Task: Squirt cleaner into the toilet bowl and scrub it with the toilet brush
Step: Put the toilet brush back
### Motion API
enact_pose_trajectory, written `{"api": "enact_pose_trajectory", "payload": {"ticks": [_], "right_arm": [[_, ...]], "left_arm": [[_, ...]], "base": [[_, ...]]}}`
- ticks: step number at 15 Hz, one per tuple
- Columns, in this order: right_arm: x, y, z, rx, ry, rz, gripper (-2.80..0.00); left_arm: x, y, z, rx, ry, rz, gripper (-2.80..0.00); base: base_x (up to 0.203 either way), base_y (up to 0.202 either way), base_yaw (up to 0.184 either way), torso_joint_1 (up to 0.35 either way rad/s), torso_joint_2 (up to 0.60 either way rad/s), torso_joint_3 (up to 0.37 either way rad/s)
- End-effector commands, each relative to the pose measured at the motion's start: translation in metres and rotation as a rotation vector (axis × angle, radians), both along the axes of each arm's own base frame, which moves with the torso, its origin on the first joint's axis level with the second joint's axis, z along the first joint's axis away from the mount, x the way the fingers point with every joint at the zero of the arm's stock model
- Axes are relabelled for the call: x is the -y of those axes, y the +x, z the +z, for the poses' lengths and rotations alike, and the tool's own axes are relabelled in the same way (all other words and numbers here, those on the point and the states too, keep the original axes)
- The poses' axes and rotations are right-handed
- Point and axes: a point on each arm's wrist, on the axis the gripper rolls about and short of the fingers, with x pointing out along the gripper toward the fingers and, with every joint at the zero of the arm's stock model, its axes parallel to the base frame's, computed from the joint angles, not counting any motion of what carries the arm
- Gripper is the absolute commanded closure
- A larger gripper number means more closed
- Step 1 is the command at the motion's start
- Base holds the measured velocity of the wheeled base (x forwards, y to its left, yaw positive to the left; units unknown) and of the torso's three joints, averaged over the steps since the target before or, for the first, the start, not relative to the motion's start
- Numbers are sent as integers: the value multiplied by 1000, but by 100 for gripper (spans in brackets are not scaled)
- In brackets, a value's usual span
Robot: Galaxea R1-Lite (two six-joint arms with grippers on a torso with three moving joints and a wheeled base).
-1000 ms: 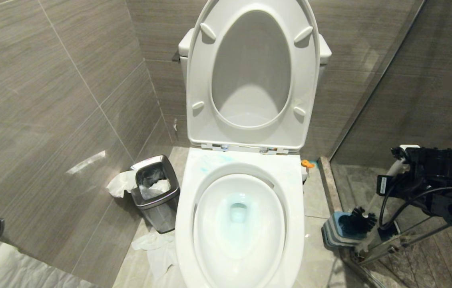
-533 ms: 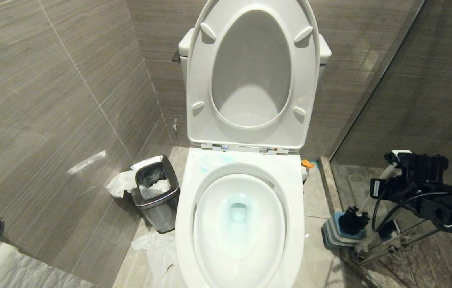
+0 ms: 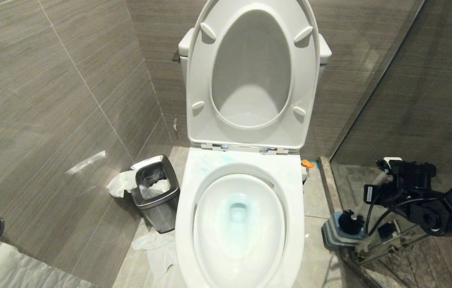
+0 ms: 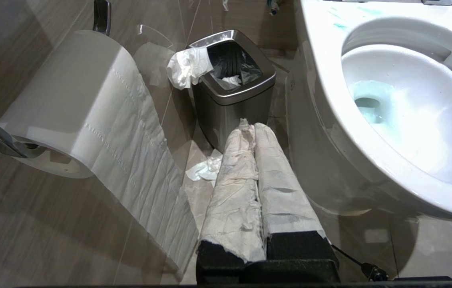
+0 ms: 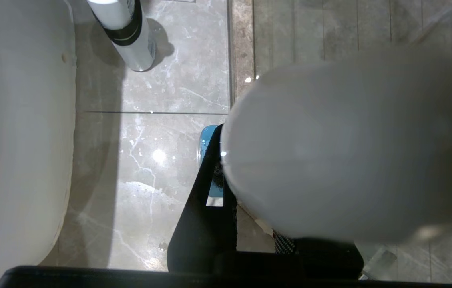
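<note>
The white toilet bowl stands open, seat and lid up. Pale blue cleaner is smeared on the back rim and tints the water at the drain. To the bowl's right, my right gripper is shut on the white handle of the toilet brush. Its black bristle head sits in the blue-and-grey holder on the floor. In the right wrist view the handle's rounded end fills the frame above the holder. My left gripper, its fingers wrapped in paper, is shut and empty beside the bowl.
A steel bin with tissue in it stands left of the toilet, with paper scraps on the floor. A toilet roll hangs on the left wall. A white bottle stands behind the holder. A glass partition edge runs at right.
My right gripper has moved left and down with the brush. The bristle head has sunk from above the holder into it. The left arm has not moved.
</note>
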Motion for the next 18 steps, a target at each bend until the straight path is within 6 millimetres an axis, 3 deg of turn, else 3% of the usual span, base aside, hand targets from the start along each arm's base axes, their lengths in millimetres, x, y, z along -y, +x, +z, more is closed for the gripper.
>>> {"api": "enact_pose_trajectory", "payload": {"ticks": [1, 18], "right_arm": [[-1, 2, -12, -21, 2, 2, 0], [0, 11, -32, -59, 5, 12, 0]], "left_arm": [[0, 0, 0, -1, 0, 0, 0], [0, 0, 0, -1, 0, 0, 0]], "base": [[0, 0, 0, 0, 0, 0], [0, 0, 0, 0, 0, 0]]}}
